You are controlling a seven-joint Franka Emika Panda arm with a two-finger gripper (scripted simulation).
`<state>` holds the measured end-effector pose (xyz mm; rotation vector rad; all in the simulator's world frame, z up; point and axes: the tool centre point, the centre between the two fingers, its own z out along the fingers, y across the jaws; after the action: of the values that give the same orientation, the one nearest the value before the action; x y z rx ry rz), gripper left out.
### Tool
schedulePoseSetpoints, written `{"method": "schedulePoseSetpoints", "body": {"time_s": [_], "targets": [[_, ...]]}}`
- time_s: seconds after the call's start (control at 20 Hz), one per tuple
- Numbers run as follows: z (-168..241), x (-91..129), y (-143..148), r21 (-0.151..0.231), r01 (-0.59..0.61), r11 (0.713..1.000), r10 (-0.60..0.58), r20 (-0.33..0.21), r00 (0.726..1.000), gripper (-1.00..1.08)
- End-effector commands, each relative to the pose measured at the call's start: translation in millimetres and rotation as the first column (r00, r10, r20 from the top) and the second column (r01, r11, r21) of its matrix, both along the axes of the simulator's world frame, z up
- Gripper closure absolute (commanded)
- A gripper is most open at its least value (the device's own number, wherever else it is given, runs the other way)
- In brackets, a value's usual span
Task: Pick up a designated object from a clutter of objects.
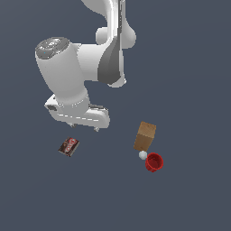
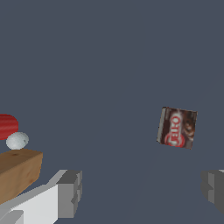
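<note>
I see the white arm [image 1: 76,67] filling the upper left of the exterior view, hanging over the dark grey counter [image 1: 189,67]. My pincer [image 1: 85,127] sits under the wrist block, its two short fingers spread wide with nothing between them and nothing touching them. In the wrist view the grey finger pads [image 2: 70,192] stand far apart at either side, with bare counter [image 2: 109,52] in the gap.

The tan box [image 1: 145,136] stands well to the exterior view's right of the pincer, tilted slightly. Just beside its lower corner is the red cup [image 1: 154,162], open end showing.

The packet [image 1: 69,146] I am after lies flat on the counter, alone, below and a little to the exterior view's left of the pincer, near it but apart. Through the wrist view the packet [image 2: 177,127] shows its dark brown face with a red and white label, lying ahead of the fingers and not between them.

The white ball [image 1: 143,155] rests between box and cup, touching or almost touching both.
</note>
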<state>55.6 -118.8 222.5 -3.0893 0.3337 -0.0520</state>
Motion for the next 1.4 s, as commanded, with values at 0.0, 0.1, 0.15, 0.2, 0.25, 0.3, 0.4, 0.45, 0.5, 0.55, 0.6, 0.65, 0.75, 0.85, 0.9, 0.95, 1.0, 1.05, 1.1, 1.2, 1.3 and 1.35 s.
{"method": "schedulePoseSetpoints", "body": {"time_s": [0.0,0.1,0.15,0.2,0.25,0.3,0.4,0.45,0.5,0.55,0.6,0.65,0.75,0.85,0.9,0.95,1.0,1.05,1.1,1.2,1.3,1.35], "targets": [[-27.5,3.3,-23.0,-0.001,0.032,0.999,-0.032,-0.006,0.999,-0.92],[-49.6,4.2,-41.4,-0.003,0.057,0.998,-0.057,-0.011,0.998,-0.92],[-60.3,4.1,-50.1,-0.005,0.069,0.998,-0.069,-0.014,0.998,-0.92],[-70.5,3.7,-58.5,-0.007,0.08,0.997,-0.08,-0.016,0.997,-0.92],[-80.2,3.1,-66.3,-0.009,0.09,0.996,-0.09,-0.018,0.996,-0.92],[-89.3,2.2,-73.7,-0.011,0.1,0.995,-0.1,-0.02,0.995,-0.92],[-106.0,0.0,-87.0,-0.014,0.117,0.993,-0.117,-0.024,0.993,-0.92],[-113.4,-1.3,-92.9,-0.016,0.125,0.992,-0.125,-0.026,0.992,-0.92],[-120.3,-2.5,-98.3,-0.018,0.132,0.991,-0.132,-0.028,0.991,-0.92],[-126.6,-3.8,-103.2,-0.02,0.138,0.99,-0.138,-0.029,0.99,-0.92],[-132.3,-5.1,-107.7,-0.022,0.143,0.989,-0.144,-0.031,0.989,-0.92],[-137.4,-6.3,-111.7,-0.024,0.148,0.989,-0.149,-0.032,0.988,-0.92],[-145.8,-8.4,-118.2,-0.026,0.157,0.987,-0.158,-0.034,0.987,-0.92],[-151.8,-10.1,-122.8,-0.028,0.162,0.986,-0.163,-0.036,0.986,-0.92],[-154.0,-10.7,-124.4,-0.029,0.164,0.986,-0.165,-0.036,0.986,-0.92],[-155.4,-11.1,-125.5,-0.03,0.166,0.986,-0.167,-0.037,0.985,-0.92],[-156.4,-11.4,-126.2,-0.03,0.167,0.986,-0.168,-0.037,0.985,-0.92],[-156.6,-11.4,-126.2,-0.03,0.167,0.986,-0.168,-0.037,0.985,-0.92],[-155.5,-11.7,-125.6,-0.029,0.166,0.986,-0.167,-0.038,0.985,-0.92],[-156.9,-11.7,-125.6,-0.029,0.166,0.986,-0.167,-0.038,0.985,-0.92],[-161.0,-11.8,-125.6,-0.029,0.166,0.986,-0.167,-0.038,0.985,-0.92],[-164.1,-11.8,-125.6,-0.029,0.166,0.986,-0.167,-0.038,0.985,-0.92]]}}
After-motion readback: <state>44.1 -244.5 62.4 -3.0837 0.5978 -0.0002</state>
